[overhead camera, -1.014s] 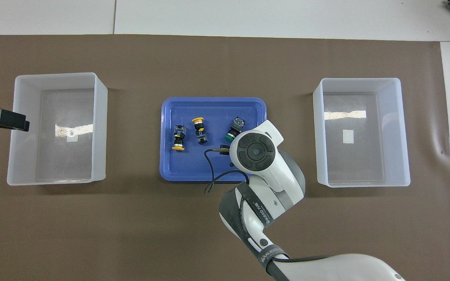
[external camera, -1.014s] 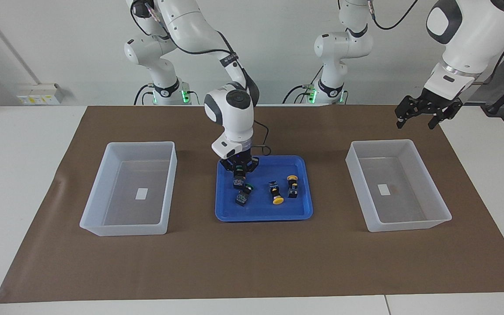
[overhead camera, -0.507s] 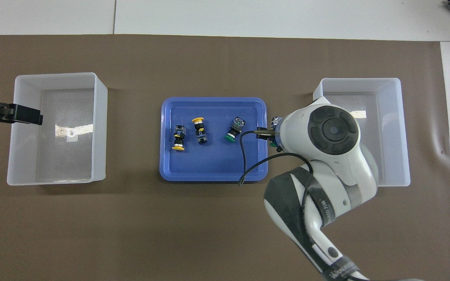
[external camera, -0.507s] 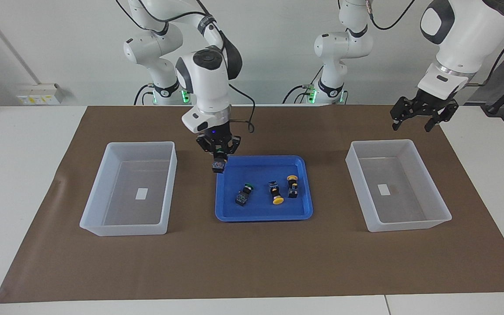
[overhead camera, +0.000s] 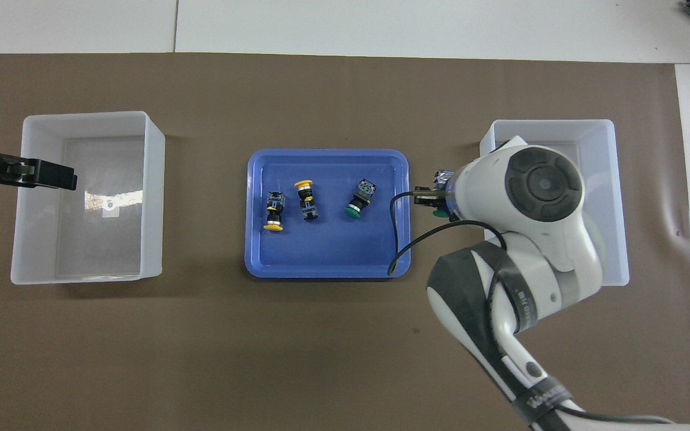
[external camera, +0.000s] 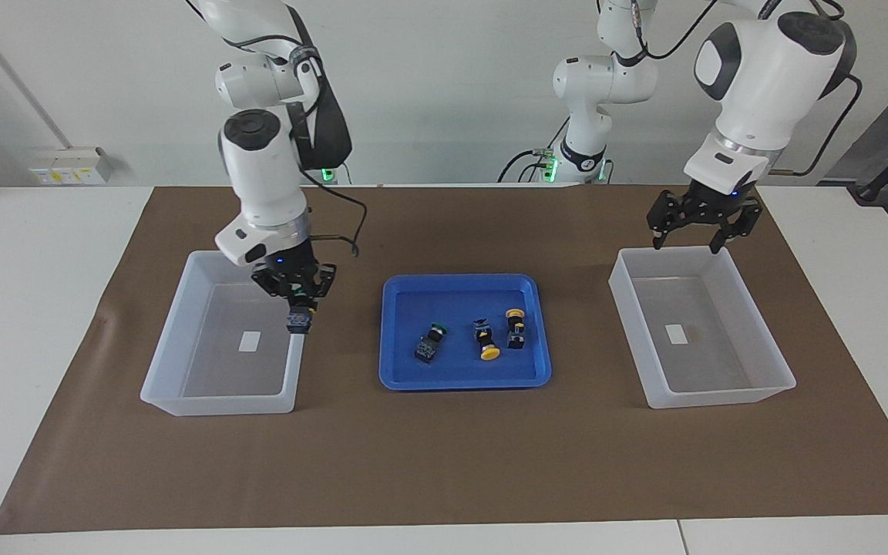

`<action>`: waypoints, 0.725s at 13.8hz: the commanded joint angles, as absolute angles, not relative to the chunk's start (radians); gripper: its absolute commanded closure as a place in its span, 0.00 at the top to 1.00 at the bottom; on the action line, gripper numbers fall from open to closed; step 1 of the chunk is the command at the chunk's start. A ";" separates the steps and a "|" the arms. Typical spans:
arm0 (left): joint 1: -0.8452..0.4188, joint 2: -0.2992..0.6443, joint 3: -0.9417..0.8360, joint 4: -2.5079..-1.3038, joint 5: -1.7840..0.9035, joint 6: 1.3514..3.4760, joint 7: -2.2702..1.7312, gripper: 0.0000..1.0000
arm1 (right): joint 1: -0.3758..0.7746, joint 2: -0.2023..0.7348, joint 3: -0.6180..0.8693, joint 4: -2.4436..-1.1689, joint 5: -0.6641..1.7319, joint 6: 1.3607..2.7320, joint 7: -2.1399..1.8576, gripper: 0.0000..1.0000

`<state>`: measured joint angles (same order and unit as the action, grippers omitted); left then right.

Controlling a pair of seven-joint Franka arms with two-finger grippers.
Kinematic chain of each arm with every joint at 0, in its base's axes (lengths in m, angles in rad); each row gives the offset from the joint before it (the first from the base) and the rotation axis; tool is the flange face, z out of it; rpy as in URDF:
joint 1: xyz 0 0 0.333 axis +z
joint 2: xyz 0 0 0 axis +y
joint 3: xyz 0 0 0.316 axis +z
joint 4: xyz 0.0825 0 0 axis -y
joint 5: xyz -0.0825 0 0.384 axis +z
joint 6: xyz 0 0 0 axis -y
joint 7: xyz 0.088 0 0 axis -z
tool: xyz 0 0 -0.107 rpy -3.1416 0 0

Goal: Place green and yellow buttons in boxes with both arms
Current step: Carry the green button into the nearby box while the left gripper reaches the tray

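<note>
My right gripper (external camera: 295, 302) is shut on a green button (external camera: 299, 319) and holds it in the air over the gap between the tray and the box (external camera: 216, 402) at the right arm's end. In the overhead view the wrist hides most of this grip. In the blue tray (external camera: 459, 378) lie one green button (external camera: 428, 343) and two yellow buttons (external camera: 485, 340) (external camera: 516, 327). My left gripper (external camera: 684, 243) hangs open and holds nothing, over the other box (external camera: 721, 395).
The blue tray (overhead camera: 327, 263) sits mid-table between the two boxes (overhead camera: 18, 197) (overhead camera: 617, 197) on a brown mat. Each box shows only a small white sticker on its floor. A black cable loops from the right wrist over the tray's edge.
The right gripper has lifted a green button out of the tray and carried it toward the box at its end. The left gripper has moved in over its box.
</note>
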<state>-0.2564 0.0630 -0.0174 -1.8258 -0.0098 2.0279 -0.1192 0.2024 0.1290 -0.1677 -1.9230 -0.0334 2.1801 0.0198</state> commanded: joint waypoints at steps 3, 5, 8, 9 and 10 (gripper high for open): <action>-0.354 0.117 -0.003 -1.957 -0.020 2.294 -0.209 1.00 | 0.161 0.169 -0.153 -1.970 -0.002 2.210 -0.017 0.00; -0.405 0.170 -0.002 -1.951 -0.020 2.331 -0.251 1.00 | 0.160 0.169 -0.153 -2.032 0.026 2.320 -0.021 0.00; -0.429 0.245 -0.002 -1.953 -0.020 2.425 -0.268 1.00 | 0.160 0.195 -0.153 -2.042 0.026 2.352 -0.025 0.00; -0.434 0.265 -0.002 -1.951 -0.020 2.433 -0.270 1.00 | 0.160 0.198 -0.153 -2.043 0.026 2.358 -0.025 0.00; -0.448 0.293 -0.002 -1.953 -0.020 2.463 -0.270 0.99 | 0.158 0.198 -0.153 -2.045 0.026 2.358 -0.026 0.00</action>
<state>-0.4196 0.2520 -0.0189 -1.9465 -0.0103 2.4064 -0.2621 0.1728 0.2066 -0.1635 -2.0300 0.0070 2.3367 -0.0063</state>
